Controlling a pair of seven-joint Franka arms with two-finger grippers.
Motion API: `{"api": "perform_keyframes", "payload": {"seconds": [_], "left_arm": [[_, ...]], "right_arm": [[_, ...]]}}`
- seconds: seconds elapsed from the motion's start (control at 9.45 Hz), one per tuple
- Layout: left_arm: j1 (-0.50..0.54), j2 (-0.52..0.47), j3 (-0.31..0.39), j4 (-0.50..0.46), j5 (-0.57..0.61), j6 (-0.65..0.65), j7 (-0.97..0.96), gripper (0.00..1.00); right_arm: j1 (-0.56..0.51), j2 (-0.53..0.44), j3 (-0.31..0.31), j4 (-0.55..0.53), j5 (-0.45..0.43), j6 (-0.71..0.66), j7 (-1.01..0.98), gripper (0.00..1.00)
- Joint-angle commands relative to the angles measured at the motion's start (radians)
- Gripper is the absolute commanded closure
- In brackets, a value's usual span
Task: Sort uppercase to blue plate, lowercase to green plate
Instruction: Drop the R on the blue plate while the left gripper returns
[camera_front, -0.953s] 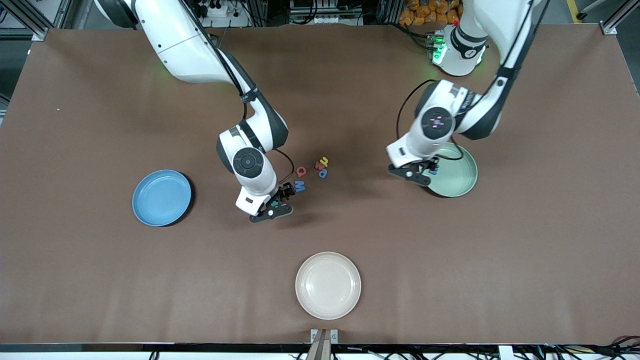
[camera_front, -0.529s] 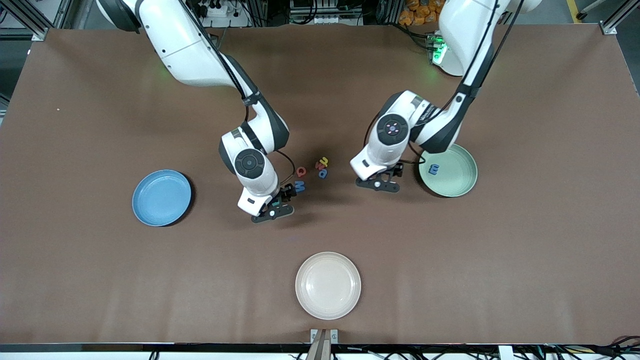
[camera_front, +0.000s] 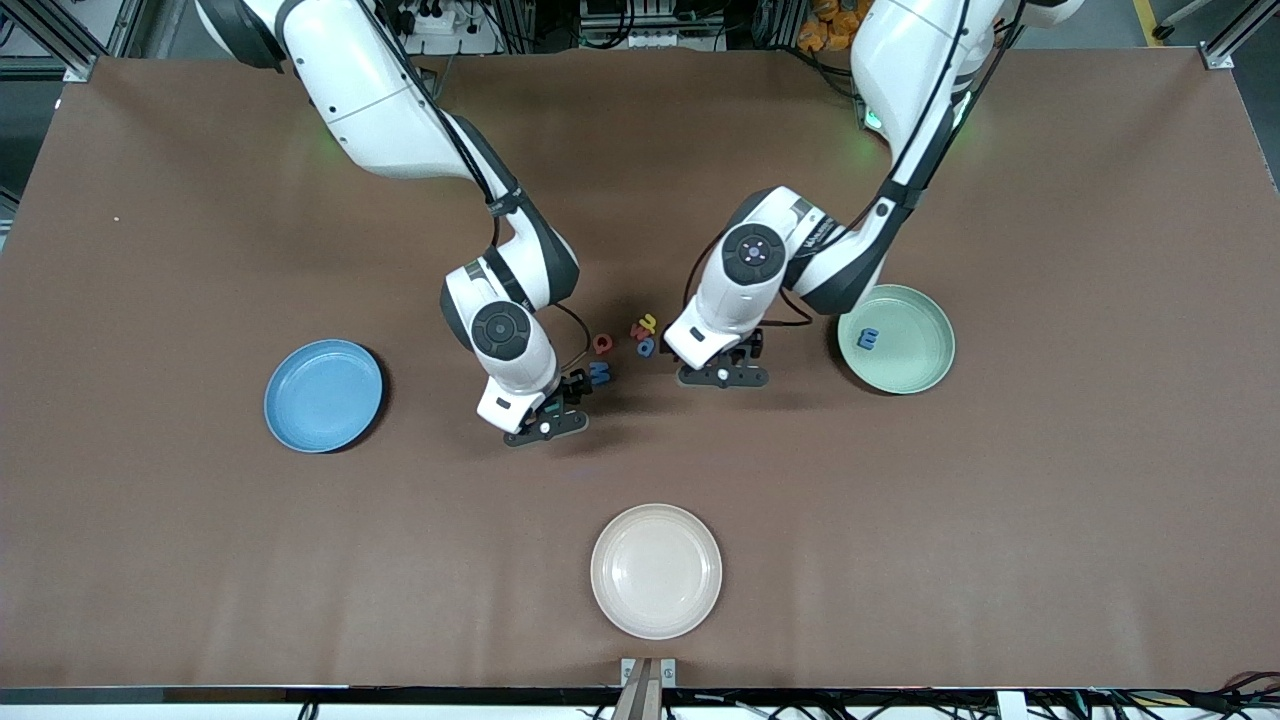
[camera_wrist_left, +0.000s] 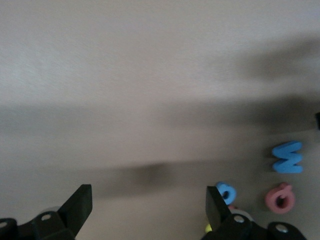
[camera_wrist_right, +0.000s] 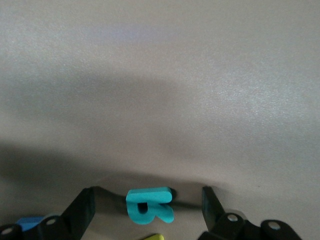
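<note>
Right wrist view, right gripper (camera_wrist_right: 148, 207) spread around teal R (camera_wrist_right: 148, 205).

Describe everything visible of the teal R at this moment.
The teal R is a small, thick foam capital letter with a matte surface and a hole in its bowl. It lies flat on the brown table, casting a thin shadow. In the right wrist view it sits between the open fingers of the right tool, with a gap on each side, so nothing grips it. A yellow letter lies just beside it. From the front camera the right arm hides part of it.
</note>
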Motion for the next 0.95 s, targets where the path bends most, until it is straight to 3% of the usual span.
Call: {"api": "perform_keyframes", "payload": {"seconds": [0.0, 0.42, 0.85], "left_arm": [[-0.026, 0.048, -0.002, 0.066, -0.014, 0.005, -0.078, 0.00], [-0.075, 0.113, 0.000, 0.127, 0.013, 0.062, -0.160, 0.00], [-0.080, 0.203, -0.003, 0.182, 0.189, 0.062, -0.158, 0.00]], "right_arm": [[0.008, -0.001, -0.003, -0.003, 0.025, -0.002, -0.005, 1.00], [0.004, -0.007, -0.003, -0.003, 0.025, -0.002, -0.015, 1.00], [-0.069, -0.064, -0.003, 0.006, 0.023, -0.007, -0.021, 1.00]]}}
